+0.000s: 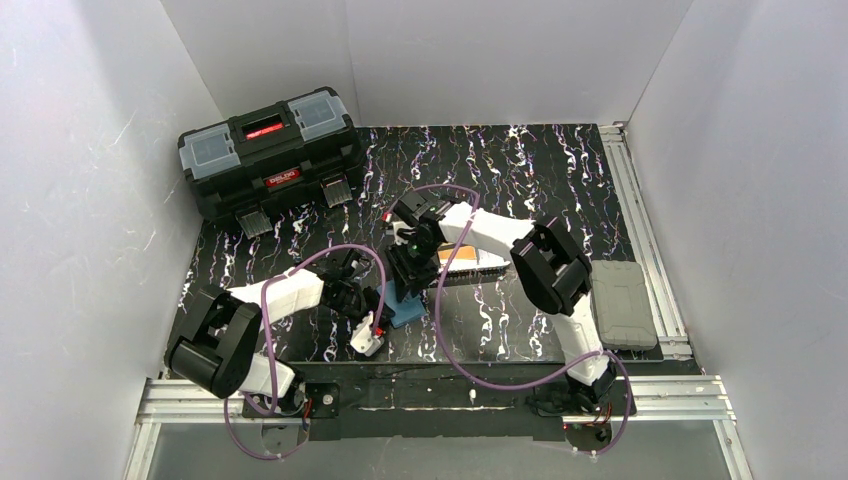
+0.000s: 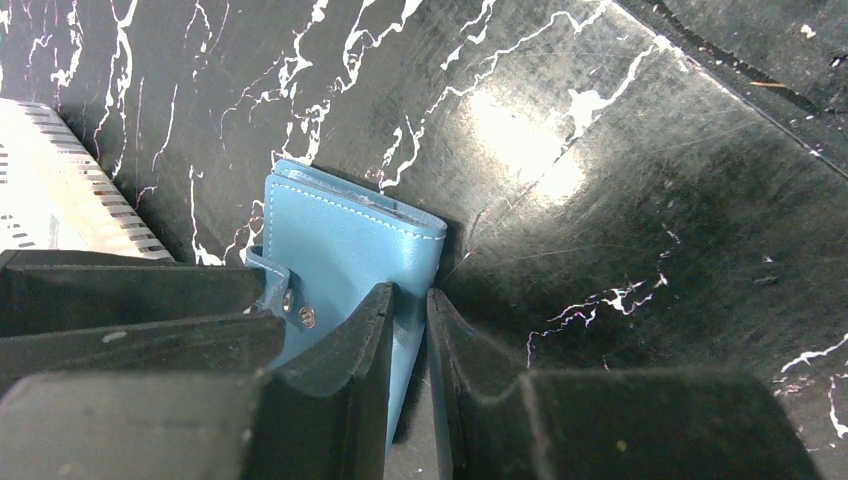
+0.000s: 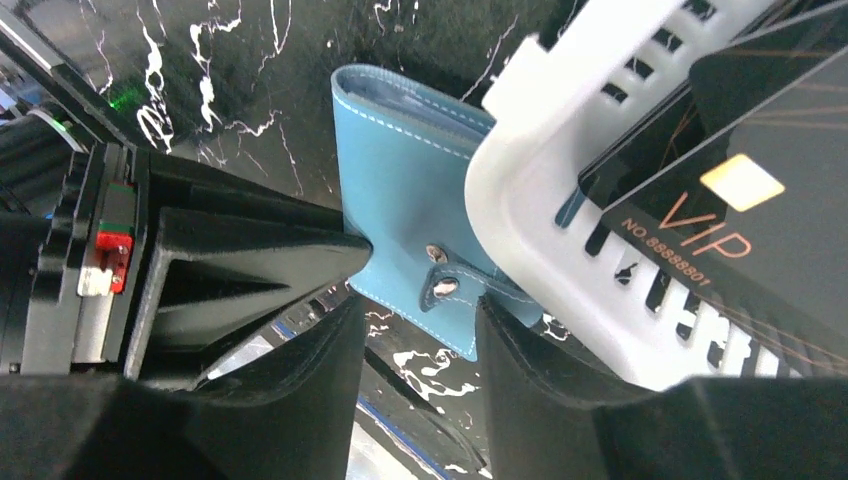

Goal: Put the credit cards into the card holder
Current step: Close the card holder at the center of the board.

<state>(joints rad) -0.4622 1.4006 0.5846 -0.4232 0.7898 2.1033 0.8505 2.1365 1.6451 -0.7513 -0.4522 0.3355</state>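
Note:
The teal card holder (image 2: pixel 345 245) lies closed on the black marbled table, its snap tab unfastened; it also shows in the top view (image 1: pixel 408 310) and the right wrist view (image 3: pixel 400 190). My left gripper (image 2: pixel 410 315) is shut on its lower edge. My right gripper (image 3: pixel 415 345) is open just above the snap tab (image 3: pixel 445 285), which lies against the right finger. A black card marked VIP (image 3: pixel 770 170) lies in the white mesh basket (image 3: pixel 540 200). An orange card (image 1: pixel 463 256) shows in the basket in the top view. No pale card is visible.
The white mesh basket (image 1: pixel 485 264) touches the card holder's right side. A black toolbox (image 1: pixel 270 150) stands at the back left. A grey pad (image 1: pixel 622 303) lies at the right edge. White walls enclose the table.

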